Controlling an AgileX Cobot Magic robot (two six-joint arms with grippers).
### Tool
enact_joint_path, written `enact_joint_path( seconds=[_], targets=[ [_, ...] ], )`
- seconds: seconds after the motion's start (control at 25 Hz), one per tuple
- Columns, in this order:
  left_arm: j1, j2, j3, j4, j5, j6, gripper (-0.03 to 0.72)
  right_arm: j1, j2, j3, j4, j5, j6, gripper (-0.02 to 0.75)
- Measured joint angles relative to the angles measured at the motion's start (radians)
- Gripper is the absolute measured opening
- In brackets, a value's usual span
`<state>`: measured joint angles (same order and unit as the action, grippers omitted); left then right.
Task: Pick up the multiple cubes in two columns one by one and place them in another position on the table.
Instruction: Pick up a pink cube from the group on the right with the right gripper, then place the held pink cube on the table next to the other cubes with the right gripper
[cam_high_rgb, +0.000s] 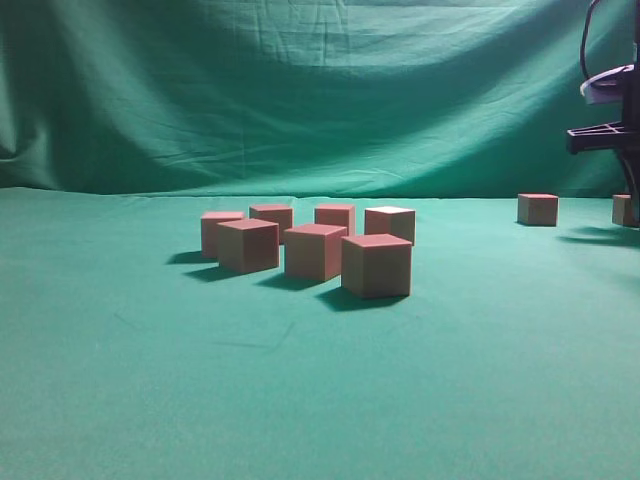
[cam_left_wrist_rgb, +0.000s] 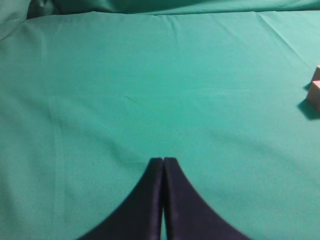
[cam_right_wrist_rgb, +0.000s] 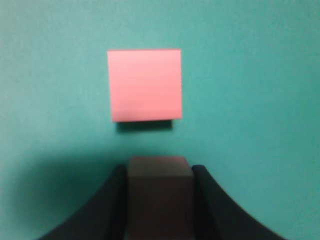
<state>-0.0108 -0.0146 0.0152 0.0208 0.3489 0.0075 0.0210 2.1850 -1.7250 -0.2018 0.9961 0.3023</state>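
Cubes (cam_high_rgb: 315, 250) stand in two short columns near the middle of the table (cam_high_rgb: 120, 400), seven in that cluster, with two more far off to the right near the right arm. In the right wrist view the right gripper (cam_right_wrist_rgb: 159, 200) pinches a shadowed cube between its dark fingers, another pink cube lying just ahead; whether it is lifted seems unclear. The left gripper (cam_left_wrist_rgb: 163, 161) is pressed together over bare cloth.

Cubes (cam_high_rgb: 376, 266): reddish-pink tops, duller tan-pink sides; one top (cam_right_wrist_rgb: 144, 85) showed bright pink in the right wrist view. Table (cam_high_rgb: 150, 380): plain green cloth. Backdrop (cam_high_rgb: 300, 90): same green, darker in folds. Grippers (cam_left_wrist_rgb: 163, 165): black.
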Motion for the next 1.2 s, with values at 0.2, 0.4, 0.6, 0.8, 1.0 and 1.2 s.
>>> enact_joint_path(
  seconds=[0.2, 0.4, 0.6, 0.8, 1.0, 1.2],
  targets=[
    [0.000, 0.000, 0.000, 0.000, 0.000, 0.000, 0.000, 0.002, -0.021, -0.066, 0.031, 0.091, -0.004, 0.275],
    [0.000, 0.000, 0.000, 0.000, 0.000, 0.000, 0.000, 0.033, -0.152, -0.125, 0.090, 0.172, -0.052, 0.275],
    [0.000, 0.000, 0.000, 0.000, 0.000, 0.000, 0.000, 0.109, -0.320, -0.130, 0.109, 0.238, -0.084, 0.275],
    [0.000, 0.000, 0.000, 0.000, 0.000, 0.000, 0.000, 0.235, -0.486, -0.039, 0.108, 0.246, -0.101, 0.275],
    [0.000, 0.000, 0.000, 0.000, 0.000, 0.000, 0.000, 0.391, -0.653, 0.180, 0.114, 0.246, -0.102, 0.275],
    [0.000, 0.000, 0.000, 0.000, 0.000, 0.000, 0.000, 0.591, -0.767, 0.415, 0.124, 0.182, -0.102, 0.275]
  ],
)
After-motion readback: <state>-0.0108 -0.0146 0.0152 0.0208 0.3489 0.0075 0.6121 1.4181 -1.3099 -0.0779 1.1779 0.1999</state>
